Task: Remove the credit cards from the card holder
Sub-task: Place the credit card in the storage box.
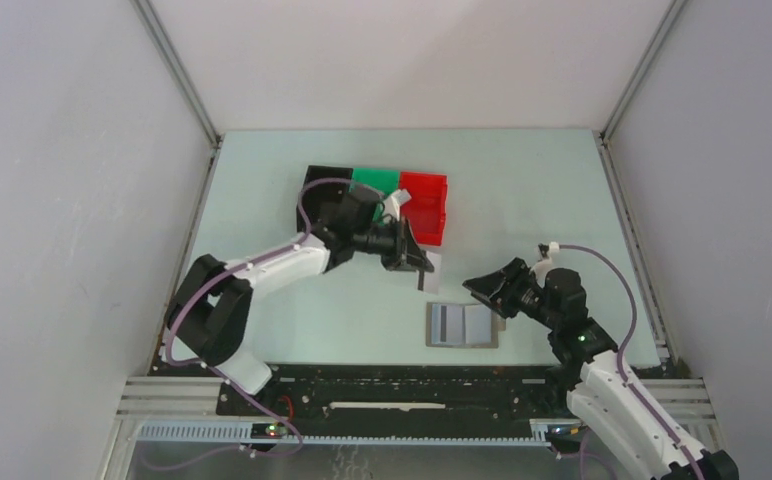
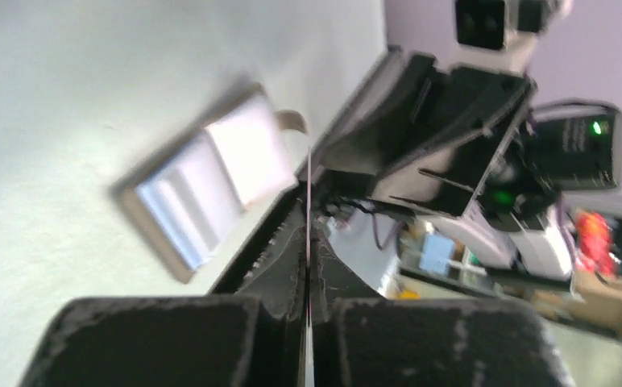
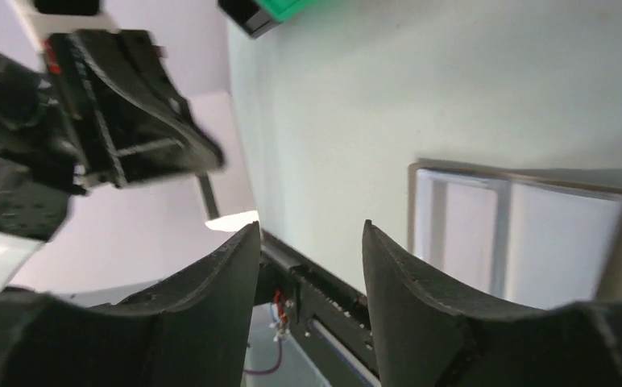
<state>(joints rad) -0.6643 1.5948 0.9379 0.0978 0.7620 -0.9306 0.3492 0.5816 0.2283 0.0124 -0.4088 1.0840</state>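
The card holder [image 1: 462, 325] lies open and flat on the table near the front edge, its blue-grey pockets up; it also shows in both wrist views [image 2: 203, 189] [image 3: 525, 242]. My left gripper [image 1: 420, 262] hangs above the table behind the holder, shut on a thin pale grey credit card [image 1: 431, 276]. That card appears edge-on as a thin line [image 2: 308, 165] between the left gripper's [image 2: 308, 211] pressed jaws. My right gripper [image 1: 480, 288] hovers just right of the holder's far corner, open and holding nothing [image 3: 312, 234]. No tan-orange card is in view.
A row of black [image 1: 322, 185], green [image 1: 374, 180] and red [image 1: 427, 205] bins stands behind the left gripper. The pale piece [image 1: 394, 205] where green meets red is part of the left gripper's wrist mount. The two grippers are close, facing each other above the holder.
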